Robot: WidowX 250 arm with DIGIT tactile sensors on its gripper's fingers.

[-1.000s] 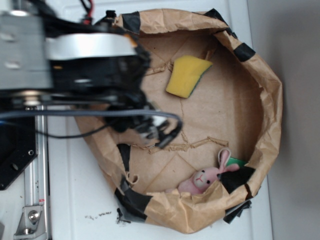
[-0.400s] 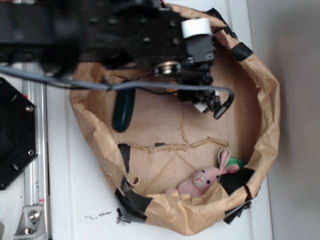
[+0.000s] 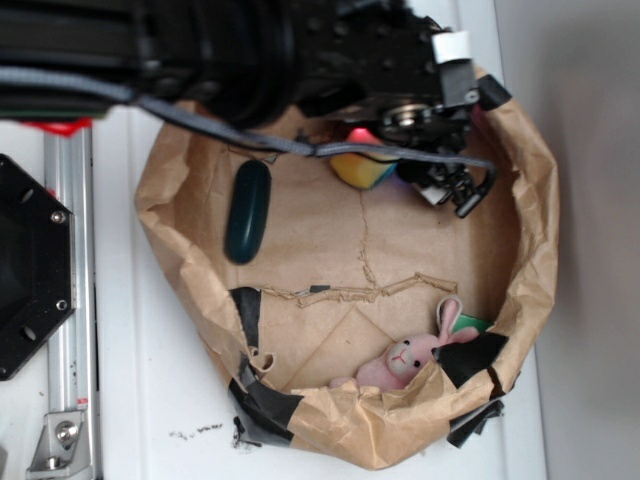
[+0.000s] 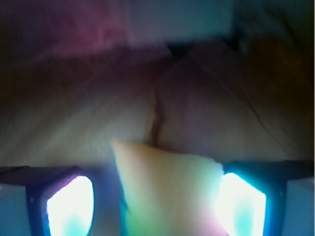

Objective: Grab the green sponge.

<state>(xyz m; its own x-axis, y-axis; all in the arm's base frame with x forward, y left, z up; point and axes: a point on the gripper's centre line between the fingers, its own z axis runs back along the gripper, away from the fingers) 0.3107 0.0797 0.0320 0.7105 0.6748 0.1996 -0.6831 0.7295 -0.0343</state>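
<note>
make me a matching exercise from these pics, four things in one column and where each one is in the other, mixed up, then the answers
Things
1. green sponge
2. dark green capsule
3. pink plush bunny
4. gripper

Places
A. at the near rim of the paper bin, beside black tape
B. lying alone on the bin floor at the left
C. between the two fingers in the wrist view
D. over the far right part of the bin, above the sponge

Pairs: 1-C, 2-B, 3-A, 4-D
</note>
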